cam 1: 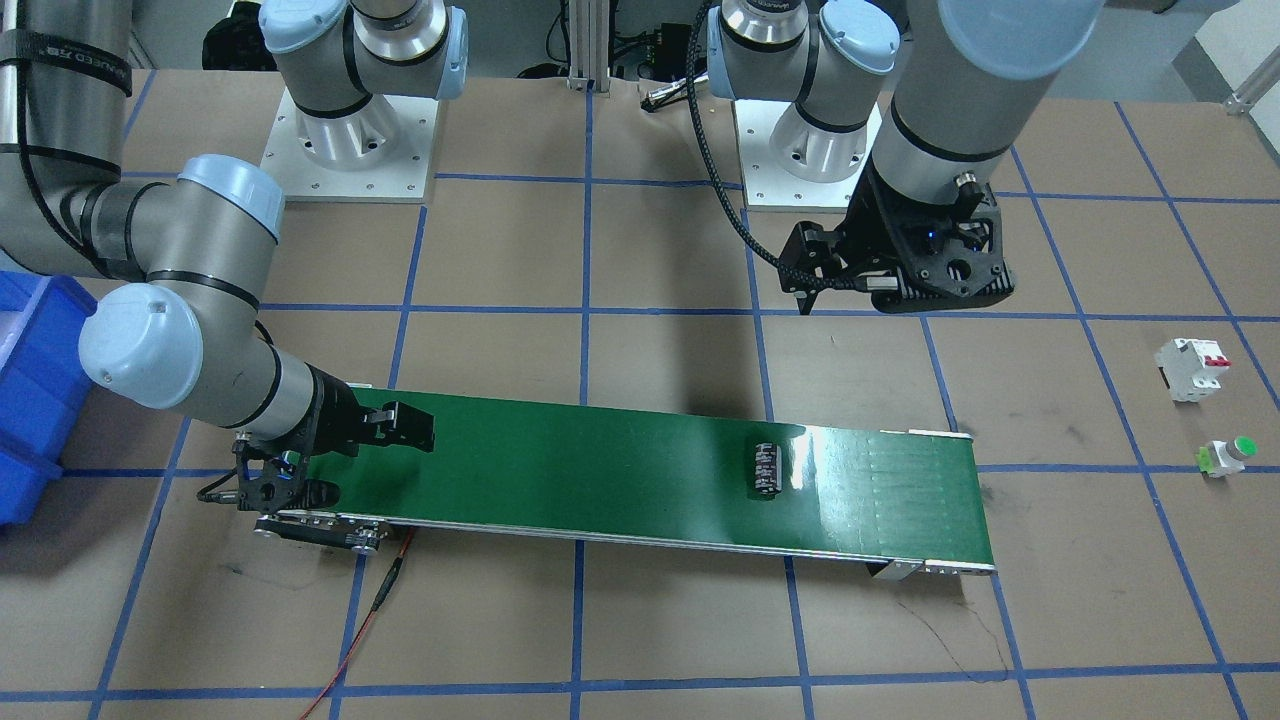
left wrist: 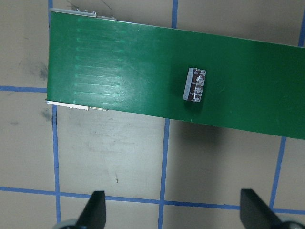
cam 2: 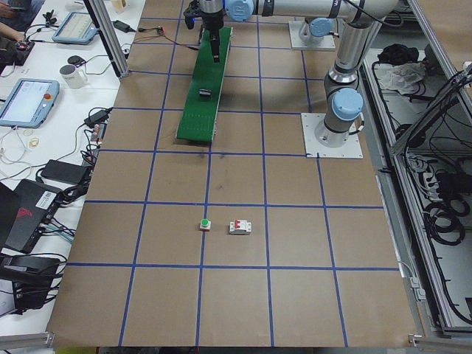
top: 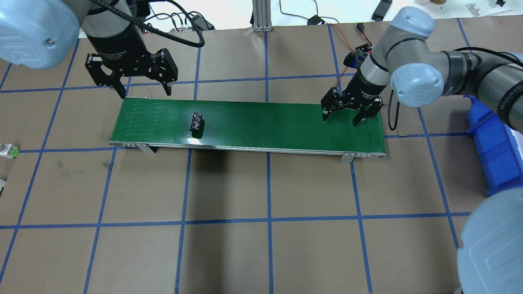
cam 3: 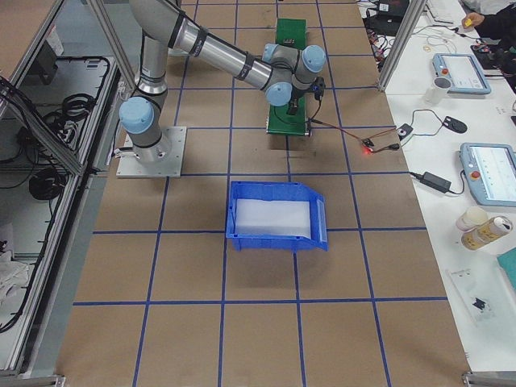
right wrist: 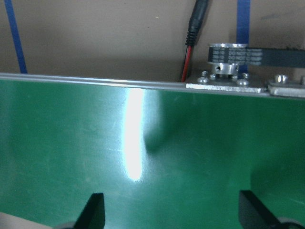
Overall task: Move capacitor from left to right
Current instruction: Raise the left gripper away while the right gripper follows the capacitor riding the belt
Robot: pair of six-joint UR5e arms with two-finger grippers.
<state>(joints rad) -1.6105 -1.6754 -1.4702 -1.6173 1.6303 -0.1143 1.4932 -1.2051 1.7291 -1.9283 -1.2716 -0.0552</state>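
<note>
The capacitor (cam 1: 767,468), a stubby dark cylinder with pale stripes, lies on its side on the green conveyor belt (cam 1: 600,470), toward the belt's left-arm end. It also shows in the overhead view (top: 196,121) and in the left wrist view (left wrist: 196,85). My left gripper (top: 145,94) is open and empty. It hangs above the belt's far edge at its left end, apart from the capacitor. My right gripper (top: 340,120) is open and empty, low over the belt's right end (right wrist: 143,157).
A white breaker with red switches (cam 1: 1192,368) and a green-capped push button (cam 1: 1228,456) sit on the table beyond the belt's left end. A blue bin (top: 490,151) stands at the robot's right. A red wire (cam 1: 370,620) runs from the belt's right end.
</note>
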